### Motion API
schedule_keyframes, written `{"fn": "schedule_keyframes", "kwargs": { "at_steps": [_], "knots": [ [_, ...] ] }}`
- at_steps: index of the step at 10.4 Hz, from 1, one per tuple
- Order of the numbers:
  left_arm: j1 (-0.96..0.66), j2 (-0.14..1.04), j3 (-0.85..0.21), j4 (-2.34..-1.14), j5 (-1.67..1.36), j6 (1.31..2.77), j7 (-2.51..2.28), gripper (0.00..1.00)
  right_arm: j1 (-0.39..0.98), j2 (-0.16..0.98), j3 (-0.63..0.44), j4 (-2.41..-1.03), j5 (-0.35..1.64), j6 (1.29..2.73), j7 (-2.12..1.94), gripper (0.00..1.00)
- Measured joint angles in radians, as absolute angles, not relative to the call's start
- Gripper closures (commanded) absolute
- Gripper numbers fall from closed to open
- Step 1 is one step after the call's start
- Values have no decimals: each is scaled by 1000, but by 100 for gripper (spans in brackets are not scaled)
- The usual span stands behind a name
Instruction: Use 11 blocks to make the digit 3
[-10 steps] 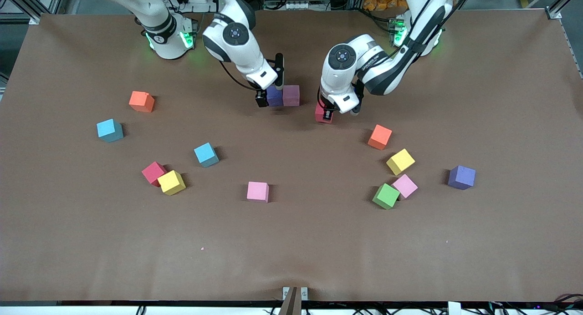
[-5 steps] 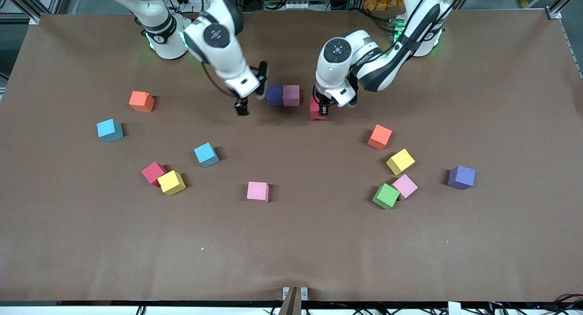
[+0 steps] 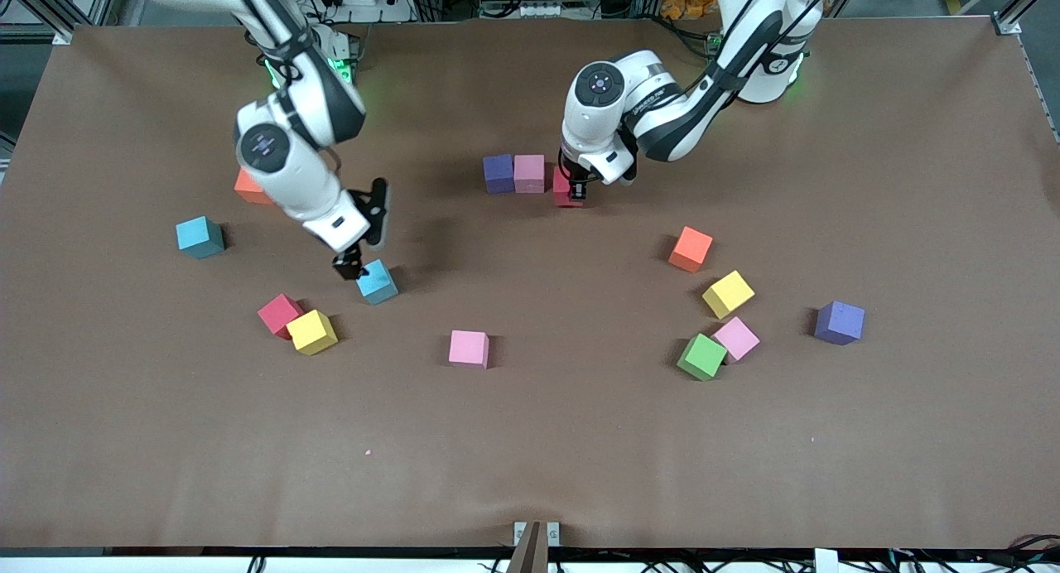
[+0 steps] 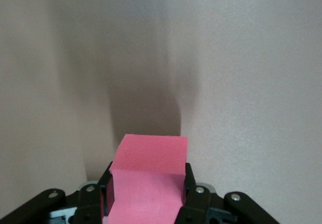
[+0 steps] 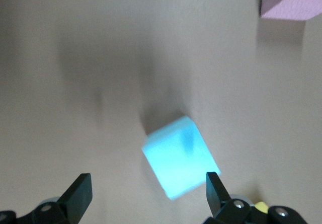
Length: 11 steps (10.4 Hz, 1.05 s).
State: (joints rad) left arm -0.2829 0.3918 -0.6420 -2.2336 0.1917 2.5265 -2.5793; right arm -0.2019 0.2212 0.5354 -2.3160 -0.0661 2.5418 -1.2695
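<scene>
A purple block (image 3: 498,173) and a pink block (image 3: 529,173) sit side by side in a row near the robots' bases. My left gripper (image 3: 574,192) is shut on a red block (image 3: 562,189) low beside the pink one, at the row's end toward the left arm. In the left wrist view the red block (image 4: 148,171) fills the space between the fingers of the left gripper (image 4: 147,183). My right gripper (image 3: 361,254) hangs open over a blue block (image 3: 378,282). The right wrist view shows that blue block (image 5: 180,162) ahead of the right gripper (image 5: 147,189), skewed to its fingers.
Loose blocks lie around: orange (image 3: 250,187), blue (image 3: 199,237), red (image 3: 279,315), yellow (image 3: 312,331), pink (image 3: 469,348), orange (image 3: 691,248), yellow (image 3: 729,294), pink (image 3: 736,338), green (image 3: 702,356), purple (image 3: 839,322). A pink block's corner (image 5: 289,0) shows in the right wrist view.
My right gripper left the purple block and swung over to the blue block, staying open. My left gripper carried the red block closer to the pink block.
</scene>
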Motion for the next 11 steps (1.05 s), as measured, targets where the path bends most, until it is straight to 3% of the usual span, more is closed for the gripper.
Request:
{"fn": "schedule_keyframes", "kwargs": {
  "at_steps": [5, 9, 11],
  "knots": [
    [-290, 408, -642, -2239, 192, 2539, -2657, 100, -191, 349, 537, -2229, -86, 2555, -1404, 0],
    [-315, 408, -644, -2242, 192, 2540, -2716, 100, -54, 411, 395, -2212, -101, 2621, -1433, 0],
    [-325, 408, -644, -2245, 192, 2541, -2717, 100, -52, 430, 387, -2211, -103, 2624, -1445, 0]
  ]
}}
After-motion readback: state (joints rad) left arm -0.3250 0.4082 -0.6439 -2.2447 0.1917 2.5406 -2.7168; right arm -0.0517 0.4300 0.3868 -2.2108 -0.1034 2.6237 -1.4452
